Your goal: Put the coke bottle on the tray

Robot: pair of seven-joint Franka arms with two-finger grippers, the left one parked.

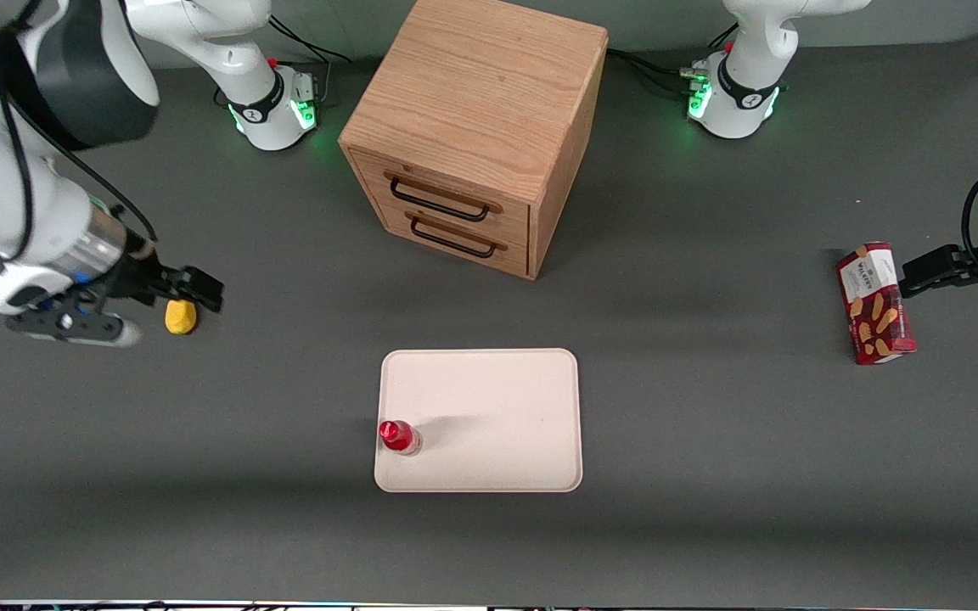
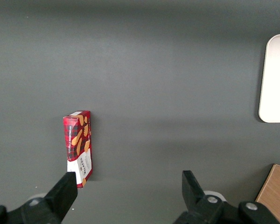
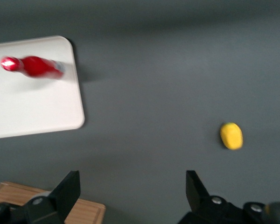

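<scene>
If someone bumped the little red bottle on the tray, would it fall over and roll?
Probably yes. The coke bottle stands upright, tall and slim on a small base, near the edge of the tray, so a nudge may tip it. Being round, it would likely roll. The open gripper hangs far off, high and to one side of the yellow lump.

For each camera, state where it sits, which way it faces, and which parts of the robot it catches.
Front view: high, facing both arms, looking down on the table; the gripper hangs open, high and to one side of the yellow lump, toward the working arm's end.
Right wrist view: on the working arm, facing down; open fingers, and beyond them the coke bottle standing on the tray.
Left wrist view: on the parked arm, facing down at the biscuit box.
All three views show the tray.
</scene>
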